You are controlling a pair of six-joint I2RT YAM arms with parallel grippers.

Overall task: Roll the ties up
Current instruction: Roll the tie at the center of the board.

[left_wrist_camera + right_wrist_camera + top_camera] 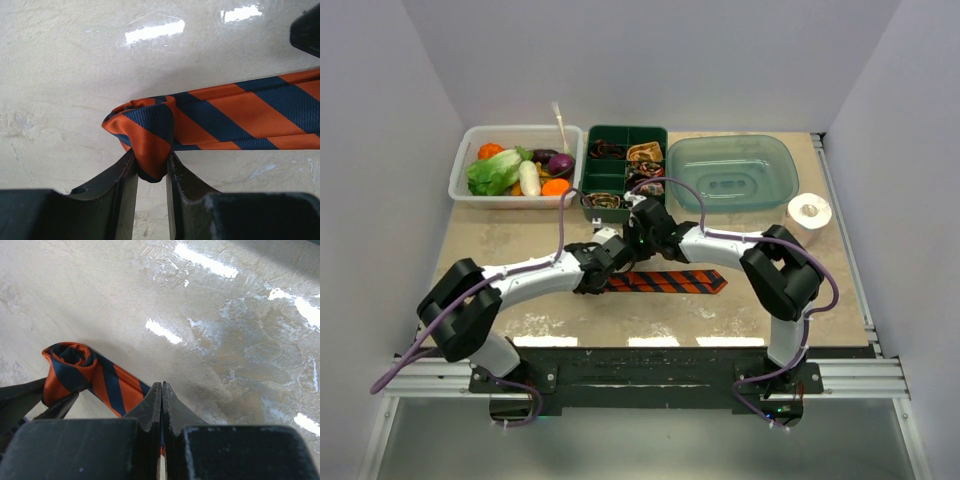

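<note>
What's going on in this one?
The left gripper is pinching the coiled start of the orange-and-navy striped tie, which already has several turns rolled. The rest lies flat on the table. The right gripper is shut right at that flat stretch; whether it grips the fabric is unclear.

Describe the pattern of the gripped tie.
The tie has diagonal orange-and-navy stripes; clearest in left wrist view.

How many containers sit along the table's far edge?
3: clear vegetable bin left, green divided tray middle, translucent green basin right.
</note>
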